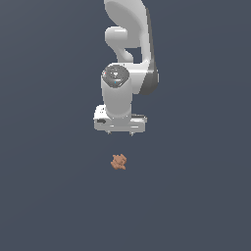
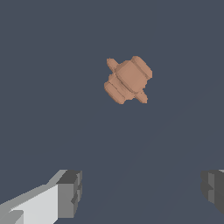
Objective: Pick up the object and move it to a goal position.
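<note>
Wrist view is showing what the exterior view isn't: end effector [image 2: 140, 192] fingers [image 2: 70, 192] spread wide, released, nothing between them. Orange-brown knobby object [image 2: 128, 80] is lying on the bare grey bench [image 2: 43, 87], unobstructed. In exterior view, object [image 1: 118, 162] is sitting at 6 o'clock from end effector [image 1: 119, 131], apart, not touching.
</note>
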{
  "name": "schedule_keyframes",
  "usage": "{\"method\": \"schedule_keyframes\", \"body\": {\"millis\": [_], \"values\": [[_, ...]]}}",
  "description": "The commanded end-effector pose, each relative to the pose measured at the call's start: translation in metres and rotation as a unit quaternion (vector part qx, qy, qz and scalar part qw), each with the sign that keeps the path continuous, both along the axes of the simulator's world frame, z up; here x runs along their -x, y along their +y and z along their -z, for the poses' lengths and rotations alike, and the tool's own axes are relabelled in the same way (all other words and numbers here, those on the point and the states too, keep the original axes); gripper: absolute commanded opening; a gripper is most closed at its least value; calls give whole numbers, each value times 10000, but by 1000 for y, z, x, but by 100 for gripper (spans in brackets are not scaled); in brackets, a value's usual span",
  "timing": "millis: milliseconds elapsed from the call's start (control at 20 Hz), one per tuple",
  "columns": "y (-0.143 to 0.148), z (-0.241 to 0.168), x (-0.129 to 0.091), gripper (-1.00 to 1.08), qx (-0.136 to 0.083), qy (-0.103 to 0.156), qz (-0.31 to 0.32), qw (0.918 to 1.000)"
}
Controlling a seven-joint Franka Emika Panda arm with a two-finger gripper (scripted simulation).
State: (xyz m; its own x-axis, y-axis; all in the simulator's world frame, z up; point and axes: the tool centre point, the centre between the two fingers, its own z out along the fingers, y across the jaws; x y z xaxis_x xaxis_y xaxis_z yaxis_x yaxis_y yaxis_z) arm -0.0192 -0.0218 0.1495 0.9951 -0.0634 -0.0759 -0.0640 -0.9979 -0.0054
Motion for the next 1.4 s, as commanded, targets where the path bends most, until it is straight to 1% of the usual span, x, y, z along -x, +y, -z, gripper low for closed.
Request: {"method": "schedule_keyframes", "body": {"millis": [0,550,950,1350], "values": [[0,0,0,100,0,0,0,10000],[-19,-14,-1,100,36,-56,200,9998],[-19,-13,-1,100,35,-54,197,9998],[-18,-10,-6,100,47,-62,562,9984]]}}
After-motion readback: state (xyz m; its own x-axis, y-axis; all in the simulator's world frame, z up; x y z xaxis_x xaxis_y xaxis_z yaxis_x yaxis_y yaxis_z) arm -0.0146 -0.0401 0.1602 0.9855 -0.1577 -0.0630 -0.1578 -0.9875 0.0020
